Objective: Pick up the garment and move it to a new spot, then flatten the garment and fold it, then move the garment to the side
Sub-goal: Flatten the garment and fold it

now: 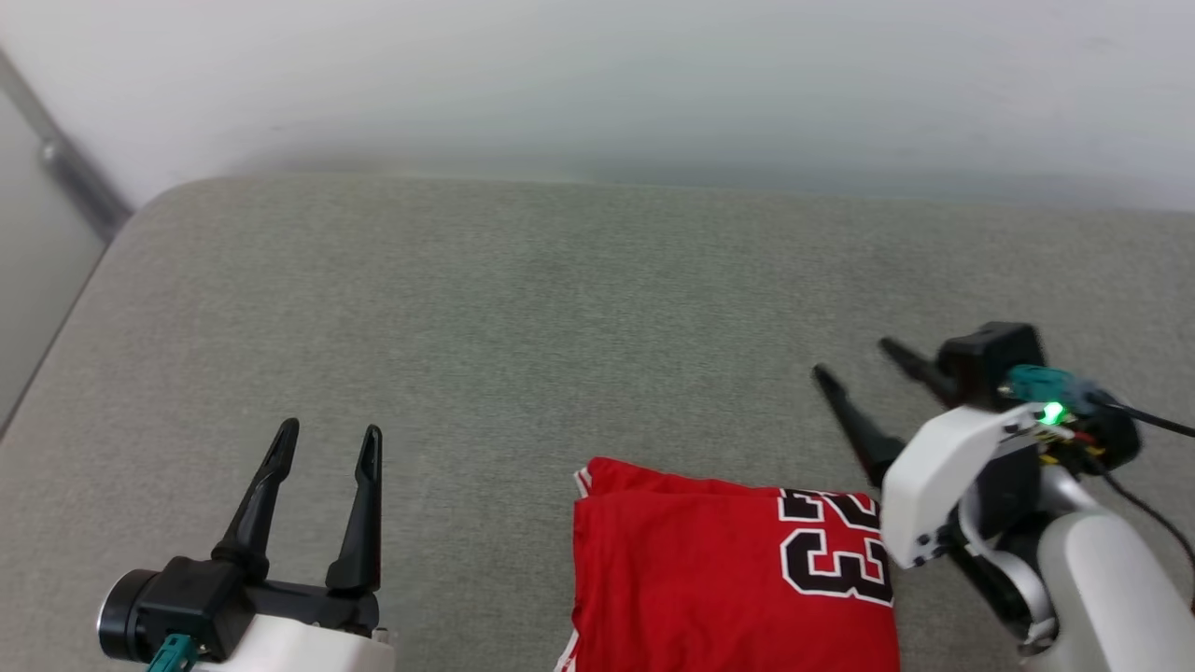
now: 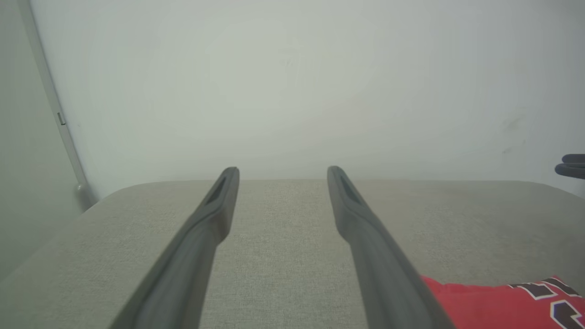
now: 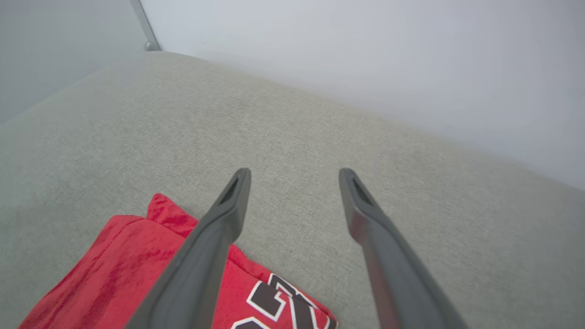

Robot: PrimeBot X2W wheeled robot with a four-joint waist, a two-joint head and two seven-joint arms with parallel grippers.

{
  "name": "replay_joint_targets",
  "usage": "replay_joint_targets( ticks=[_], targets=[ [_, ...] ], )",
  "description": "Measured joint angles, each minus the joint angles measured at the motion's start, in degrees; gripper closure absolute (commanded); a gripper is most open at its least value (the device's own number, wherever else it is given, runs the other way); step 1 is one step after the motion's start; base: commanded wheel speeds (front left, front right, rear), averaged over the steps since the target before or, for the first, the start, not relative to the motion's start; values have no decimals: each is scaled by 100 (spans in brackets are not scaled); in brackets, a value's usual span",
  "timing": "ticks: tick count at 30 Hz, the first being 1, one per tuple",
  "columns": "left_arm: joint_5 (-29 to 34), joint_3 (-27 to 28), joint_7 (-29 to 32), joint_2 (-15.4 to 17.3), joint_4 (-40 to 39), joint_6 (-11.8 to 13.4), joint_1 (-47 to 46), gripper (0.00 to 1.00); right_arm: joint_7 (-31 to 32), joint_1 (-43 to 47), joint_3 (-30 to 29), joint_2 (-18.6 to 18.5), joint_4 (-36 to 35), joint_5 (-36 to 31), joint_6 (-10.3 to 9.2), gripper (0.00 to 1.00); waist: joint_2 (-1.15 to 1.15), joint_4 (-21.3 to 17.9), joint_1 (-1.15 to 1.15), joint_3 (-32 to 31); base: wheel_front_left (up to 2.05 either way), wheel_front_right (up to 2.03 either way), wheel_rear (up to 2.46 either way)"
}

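The garment (image 1: 709, 569) lies folded into a red rectangle on the grey cushioned surface (image 1: 523, 308), near the front edge, dark white-outlined numerals at its right end. It also appears as the red garment (image 2: 502, 304) at the lower right of the left wrist view and as the garment (image 3: 114, 274) under the left finger in the right wrist view. My right gripper (image 1: 854, 359) hovers open just past the garment's far right corner, nothing between its fingers. My left gripper (image 1: 331, 431) stands open to the left of the garment, apart from it.
A pale wall (image 1: 597, 84) runs behind the surface. The surface's rounded left edge (image 1: 84, 289) drops off beside a grey metal strip (image 1: 65, 159). Bare cushion stretches behind and to the left of the garment.
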Motion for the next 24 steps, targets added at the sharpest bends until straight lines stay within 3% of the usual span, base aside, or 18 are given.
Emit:
replay_joint_targets(
  ticks=[5, 9, 13, 24],
  targets=[
    [0, -41, 0, -9, 18, 0, -38, 0, -922, 56, -398, -322, 27, -368, 0, 0, 0, -213, 0, 30, 0, 0, 0],
    [-9, -76, 0, -24, 27, 0, -55, 0, -1508, 405, -850, -337, 11, -404, 0, 0, 0, -338, 0, 7, 0, 0, 0],
    [-11, -111, 0, -22, 23, 0, -53, 0, -2029, 815, -1240, -212, -183, -382, 0, 0, 0, -434, 0, -16, 0, 0, 0],
    [-101, -107, 0, -109, -63, 0, 183, 0, -2960, 1710, -1467, 215, -616, -352, 0, 0, 0, -516, 0, -92, 0, 0, 0]
  ],
)
